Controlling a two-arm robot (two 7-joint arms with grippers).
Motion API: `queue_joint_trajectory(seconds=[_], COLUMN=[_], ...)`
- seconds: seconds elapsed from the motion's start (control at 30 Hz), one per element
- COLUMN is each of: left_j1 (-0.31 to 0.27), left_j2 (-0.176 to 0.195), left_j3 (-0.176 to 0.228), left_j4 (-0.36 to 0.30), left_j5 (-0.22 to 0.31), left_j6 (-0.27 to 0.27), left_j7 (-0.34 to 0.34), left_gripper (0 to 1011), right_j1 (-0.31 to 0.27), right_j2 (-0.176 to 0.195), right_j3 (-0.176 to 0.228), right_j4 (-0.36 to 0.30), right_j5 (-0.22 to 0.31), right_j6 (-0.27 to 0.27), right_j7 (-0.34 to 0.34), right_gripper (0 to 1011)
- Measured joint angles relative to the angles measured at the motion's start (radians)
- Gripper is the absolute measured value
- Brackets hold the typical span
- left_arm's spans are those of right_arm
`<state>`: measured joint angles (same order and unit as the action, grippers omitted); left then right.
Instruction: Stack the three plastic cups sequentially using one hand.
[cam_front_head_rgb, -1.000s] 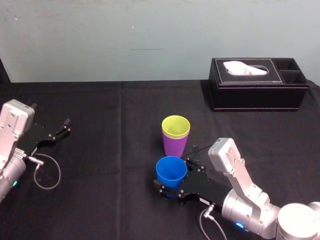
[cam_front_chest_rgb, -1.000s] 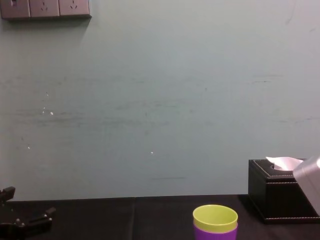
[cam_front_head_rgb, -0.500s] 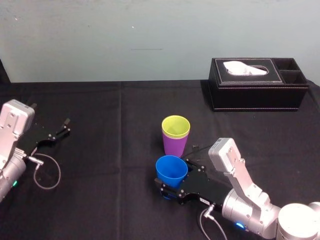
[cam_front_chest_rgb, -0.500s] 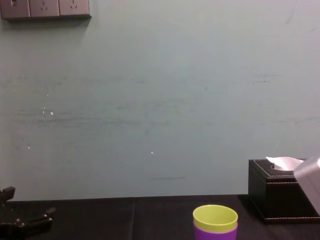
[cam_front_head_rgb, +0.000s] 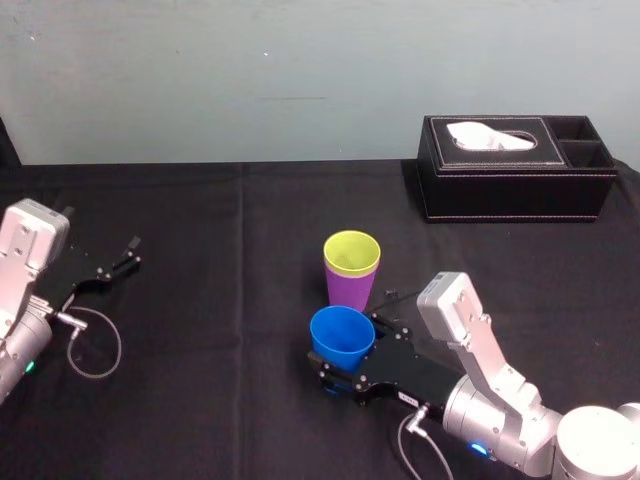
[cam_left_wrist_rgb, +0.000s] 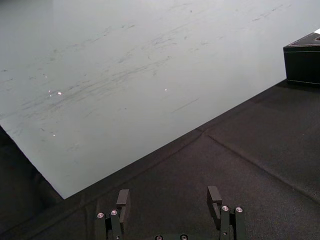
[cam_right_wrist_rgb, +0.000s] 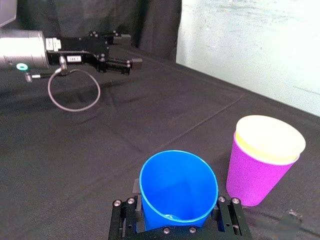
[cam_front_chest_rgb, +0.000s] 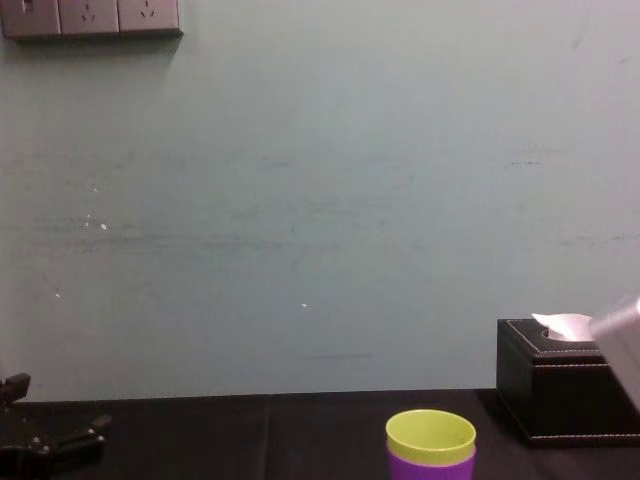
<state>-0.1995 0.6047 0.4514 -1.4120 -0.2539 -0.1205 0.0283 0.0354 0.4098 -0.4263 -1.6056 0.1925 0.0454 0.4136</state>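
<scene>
My right claw: low over the black table, near its middle and close to me, pinching the blue cup between its two flat fingers, one on each side of the cup wall.
Blue cup: mouth up and leaning a little in my grip; whether its base touches the cloth I cannot tell.
Yellow-green cup: nested inside the purple cup, only its rim band standing above the purple one.
Purple cup: upright on the table, just behind my right claw and just beside the blue cup.
My left claw: parked far out on the left of the table, fingers spread with nothing between them.
Head view adds: the whole layout, with the black tissue box at the back right, well apart from the cups, and a loop of cable beside my left arm.
Right wrist view adds: a look into the blue cup, and a narrow gap of dark cloth between it and the purple cup; my left claw lies far off across the table.
Left wrist view adds: the spread fingers from behind, bare cloth ahead of them, and a corner of the tissue box by the wall.
Chest view adds: the nested pair from the side, low at the frame's bottom edge, and wall sockets high on the left.
</scene>
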Motion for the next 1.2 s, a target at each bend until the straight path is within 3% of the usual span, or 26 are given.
queue_joint_trajectory(seconds=[0.33, 0.67, 0.97, 1.2], left_j1=[0.000, 0.000, 0.000, 0.000], left_j2=[0.000, 0.000, 0.000, 0.000], left_j3=[0.000, 0.000, 0.000, 0.000], left_j4=[0.000, 0.000, 0.000, 0.000], left_j5=[0.000, 0.000, 0.000, 0.000], left_j6=[0.000, 0.000, 0.000, 0.000], left_j7=[0.000, 0.000, 0.000, 0.000], left_gripper=[1010, 1010, 1010, 1010], right_j1=[-0.043, -0.044, 0.001, 0.053], right_j2=[0.012, 0.024, 0.010, -0.012], right_j3=[0.034, 0.068, 0.087, 0.095], right_j4=[-0.121, -0.235, -0.249, -0.223], right_j5=[0.017, 0.018, 0.013, 0.010], right_j6=[0.045, 0.135, 0.179, 0.208], right_j7=[-0.033, -0.067, -0.087, -0.097], right_gripper=[741, 741, 741, 739])
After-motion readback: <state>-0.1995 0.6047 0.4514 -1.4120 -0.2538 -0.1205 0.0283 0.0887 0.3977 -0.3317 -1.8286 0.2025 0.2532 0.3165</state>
